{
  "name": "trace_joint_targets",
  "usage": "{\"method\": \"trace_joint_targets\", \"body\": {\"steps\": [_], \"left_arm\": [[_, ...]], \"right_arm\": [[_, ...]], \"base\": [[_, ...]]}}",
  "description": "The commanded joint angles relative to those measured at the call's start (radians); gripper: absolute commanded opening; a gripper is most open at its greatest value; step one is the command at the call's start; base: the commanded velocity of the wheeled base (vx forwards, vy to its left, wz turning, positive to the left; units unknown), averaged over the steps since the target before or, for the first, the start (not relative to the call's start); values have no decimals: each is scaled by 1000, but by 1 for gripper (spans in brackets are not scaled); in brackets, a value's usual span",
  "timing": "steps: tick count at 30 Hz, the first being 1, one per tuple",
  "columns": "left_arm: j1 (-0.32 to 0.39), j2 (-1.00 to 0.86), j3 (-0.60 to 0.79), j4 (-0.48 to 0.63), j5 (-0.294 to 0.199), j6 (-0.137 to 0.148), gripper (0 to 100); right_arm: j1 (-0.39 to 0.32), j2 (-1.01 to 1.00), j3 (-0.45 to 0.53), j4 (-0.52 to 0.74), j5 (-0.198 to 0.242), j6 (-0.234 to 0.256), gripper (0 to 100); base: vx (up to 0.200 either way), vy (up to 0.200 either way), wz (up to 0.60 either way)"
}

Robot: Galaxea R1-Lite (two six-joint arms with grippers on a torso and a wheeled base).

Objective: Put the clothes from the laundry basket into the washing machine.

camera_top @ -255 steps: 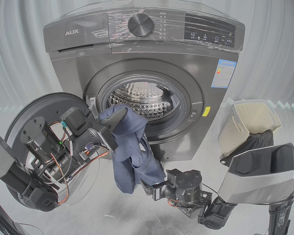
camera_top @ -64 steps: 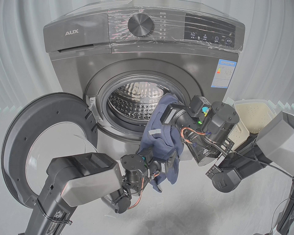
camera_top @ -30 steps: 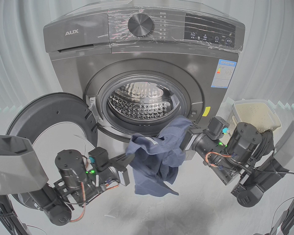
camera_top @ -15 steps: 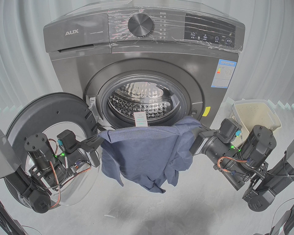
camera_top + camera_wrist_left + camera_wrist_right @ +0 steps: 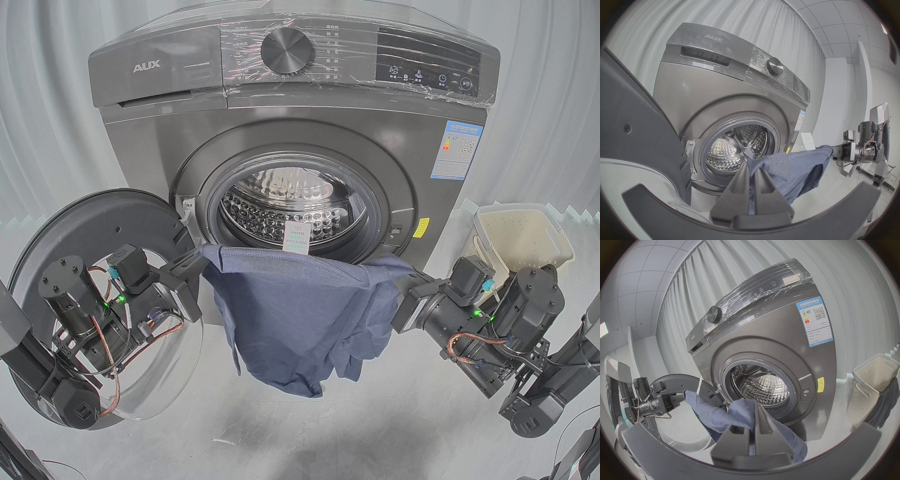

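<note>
Blue shirt [image 5: 294,312] hangs stretched between left tool [image 5: 197,259] and right tool [image 5: 406,281].

A pale pleated curtain [image 5: 37,125] hangs right across in front of me. The floor [image 5: 387,431] is smooth, light grey, faintly glossy. Above me a panelled ceiling [image 5: 637,268] carries one lit panel [image 5: 603,329]. A plain white wall [image 5: 832,103] begins where the curtain ends.

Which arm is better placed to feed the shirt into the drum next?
Left, probably. Both grip the shirt, but the left gripper holds its end beside the drum mouth, level with its lower lip; the right gripper sits farther out to the side.
</note>
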Motion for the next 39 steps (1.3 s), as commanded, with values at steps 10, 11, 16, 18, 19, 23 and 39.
{"method": "trace_joint_targets", "body": {"steps": [10, 11, 16, 18, 19, 23, 39], "left_arm": [[-16, -21, 3, -1, 5, -3, 0], [-16, -21, 3, -1, 5, -3, 0], [-22, -21, 13, -1, 5, -3, 0], [-21, -21, 11, -1, 5, -3, 0], [-21, -21, 8, -1, 5, -3, 0], [-15, -21, 2, -1, 6, -3, 0], [-16, -24, 25, -1, 3, -3, 0]], "right_arm": [[1, -5, 13, -2, 1, -5, 0], [1, -5, 13, -2, 1, -5, 0], [2, -5, 16, -2, 3, -5, 0], [-1, -6, 16, -2, 3, -7, 0], [-2, -5, 16, -2, 3, -7, 0], [-15, -5, 5, 0, -3, -10, 0], [-16, -5, 6, -2, -5, -10, 0]], "base": [[0, 0, 0], [0, 0, 0], [0, 0, 0], [0, 0, 0], [0, 0, 0], [0, 0, 0], [0, 0, 0]]}}
